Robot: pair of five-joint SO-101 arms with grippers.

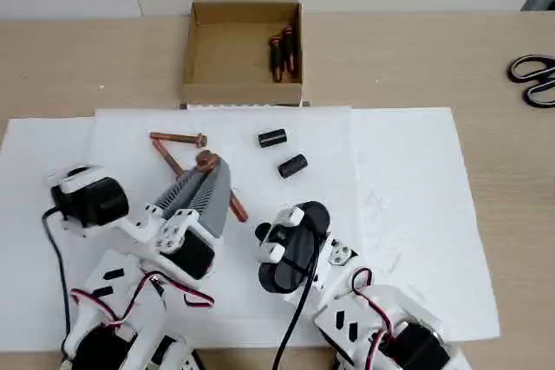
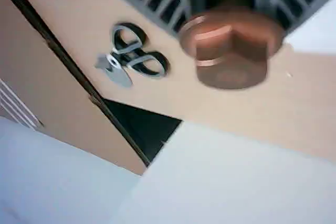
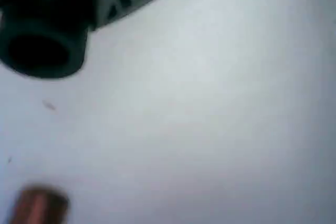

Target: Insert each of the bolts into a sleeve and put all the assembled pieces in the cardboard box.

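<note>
Cardboard box (image 1: 199, 49): sat well beyond both grippers. I made out what looked like two assembled pieces (image 1: 281, 52) lying against one wall, so I'd call that share done.
Left gripper (image 1: 208, 175): was pinching a bolt (image 2: 231, 51) by the shank. The head poked out past the fingertips and the tail end ran back toward the right gripper.
Right gripper (image 1: 269, 236): was clamped on a black sleeve (image 3: 42, 51) with its bore open. It was near that bolt's tail end but not on it, so no mating yet by my read.
Spare bolts: the far spare bolt (image 1: 178, 138) and near spare bolt (image 1: 165, 156) lay close together, just ahead of the left gripper.
Spare sleeves: the far spare sleeve (image 1: 271, 138) and near spare sleeve (image 1: 292, 165) lay between the right gripper and the box.
Tally: my guess was two in, one pair in hand and two pairs untouched.
</note>
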